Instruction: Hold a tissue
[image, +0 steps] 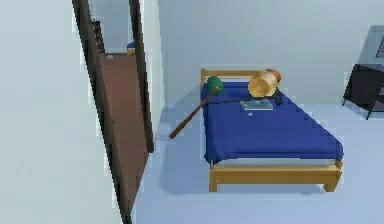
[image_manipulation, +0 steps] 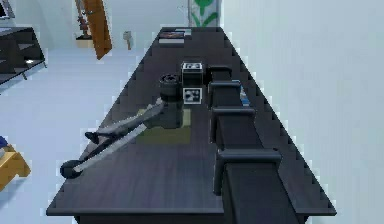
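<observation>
In the arm side view my dark arm (image_manipulation: 240, 140) reaches over a long dark tabletop (image_manipulation: 150, 190). My gripper (image_manipulation: 82, 152) stretches down toward that view's left from its dark body (image_manipulation: 170, 100) beside the two white marked squares. Its thin grey fingers (image_manipulation: 120, 130) end near the table's edge, with only bare tabletop and floor behind them, so it holds nothing. A small flat pale and dark object (image_manipulation: 172, 37) lies at the table's far end.
A bed (image: 265, 135) with a blue cover carries a green ball (image: 213, 85), a tan round object (image: 268, 82) and a flat pale item (image: 258, 104). A brown stick (image: 190, 120) leans on the bed. A brown door (image: 122, 120) stands ajar. Black furniture (image: 365, 90) stands at the right.
</observation>
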